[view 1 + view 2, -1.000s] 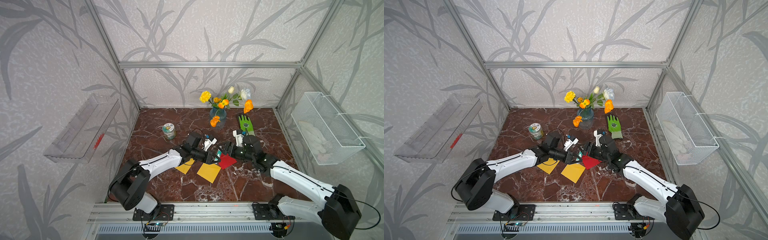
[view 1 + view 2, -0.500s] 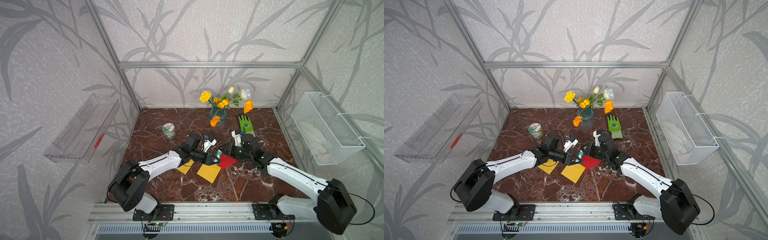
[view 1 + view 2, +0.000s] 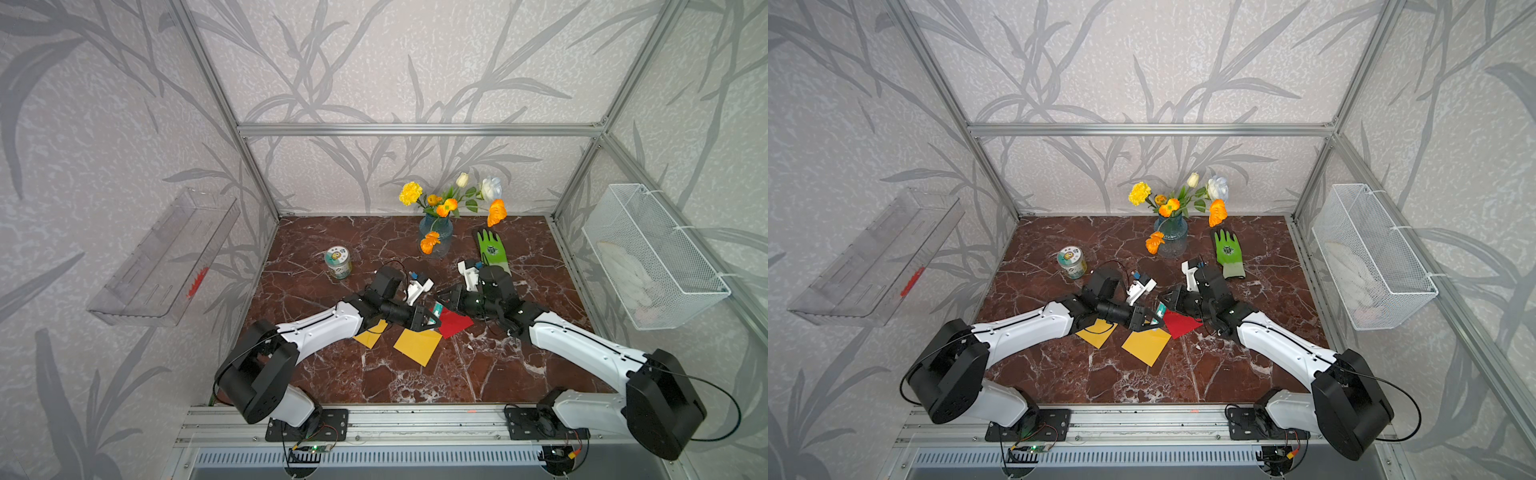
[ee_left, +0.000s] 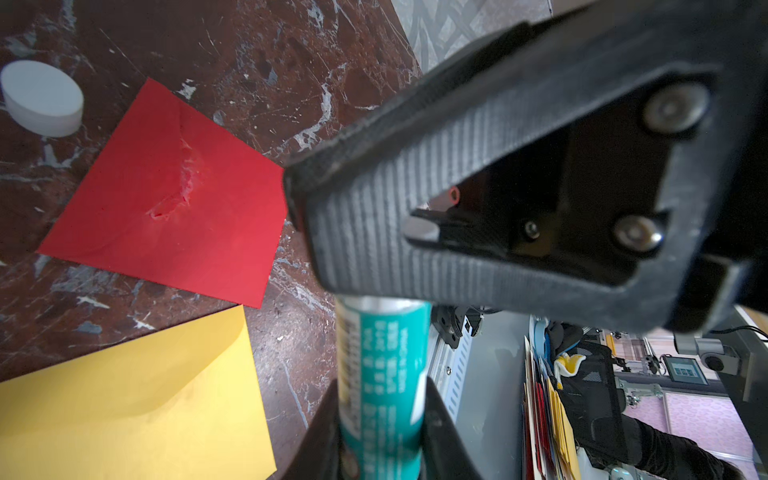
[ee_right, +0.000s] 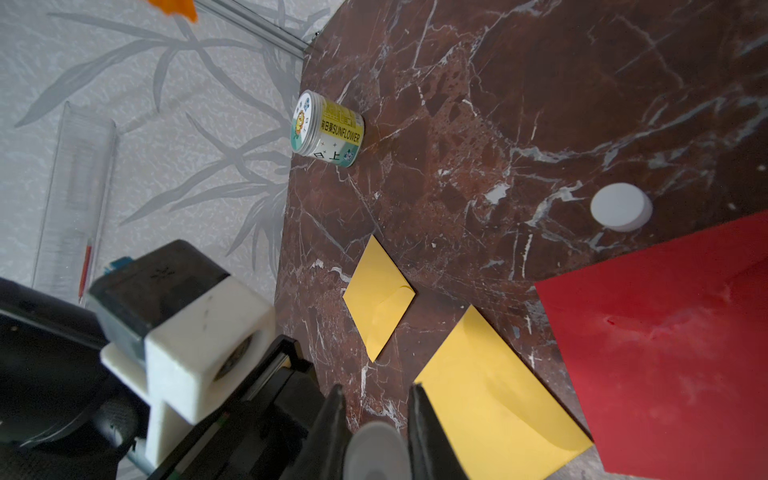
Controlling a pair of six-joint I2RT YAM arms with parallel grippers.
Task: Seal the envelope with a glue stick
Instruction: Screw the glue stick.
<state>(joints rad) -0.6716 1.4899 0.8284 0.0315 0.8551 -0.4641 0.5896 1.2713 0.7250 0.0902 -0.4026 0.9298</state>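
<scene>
The glue stick (image 4: pixel 382 374), a tube with a teal-green label, is held level above the table, and my left gripper (image 4: pixel 380 386) is shut on its body. My right gripper (image 5: pixel 376 390) faces it and is shut on the tube's white end (image 5: pixel 376 451); one black right finger (image 4: pixel 457 166) hides that end in the left wrist view. Both top views show the two grippers meeting over the tube (image 3: pixel 436 308) (image 3: pixel 1160 309). The red envelope (image 3: pixel 455 322) (image 4: pixel 174 199) lies flat just below, its flap smeared and scuffed. A loose white cap (image 5: pixel 621 206) (image 4: pixel 41 97) sits on the marble beside it.
Two yellow envelopes (image 3: pixel 417 347) (image 3: pixel 371 334) lie near the red one. A labelled jar (image 3: pixel 338 262), a vase of flowers (image 3: pixel 435 232) and a green glove (image 3: pixel 492 249) stand farther back. A wire basket (image 3: pixel 652 257) and a clear shelf (image 3: pixel 166 257) hang on the side walls.
My right gripper has closed its jaws onto the white end of the glue stick. The left gripper has kept its hold and barely moved.
</scene>
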